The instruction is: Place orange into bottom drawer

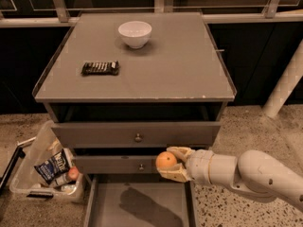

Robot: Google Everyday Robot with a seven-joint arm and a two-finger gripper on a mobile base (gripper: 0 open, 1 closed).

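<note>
1. A grey cabinet stands in front of me, and its flat tabletop [180,74] carries two things well apart from each other
2. The bottom drawer [104,207] is pulled out at floor level; its grey floor shows a dark shadow in the middle and I see nothing lying in it
3. Two closed drawer fronts sit above it, the upper one [94,135] and the lower one [113,165], each with a small round knob
4. The robot's pale arm [265,174] reaches in from the right, low, in front of the cabinet
5. A clear plastic bin [23,178] sits on the floor left of the cabinet; inside are a dark snack bag [52,167], a small reddish ball [73,174] and other wrappers I cannot tell apart
6. A white bowl [135,33] stands upright near the back of the tabletop
7. A dark wrapped bar [100,68] lies flat nearer the front left
8. The hand [168,163] hangs above the right rear of the open drawer, just before the lower front, its fingers pinching the fruit from above and below
9. The orange [166,160] sits in that pinch, clear of the drawer floor
</note>
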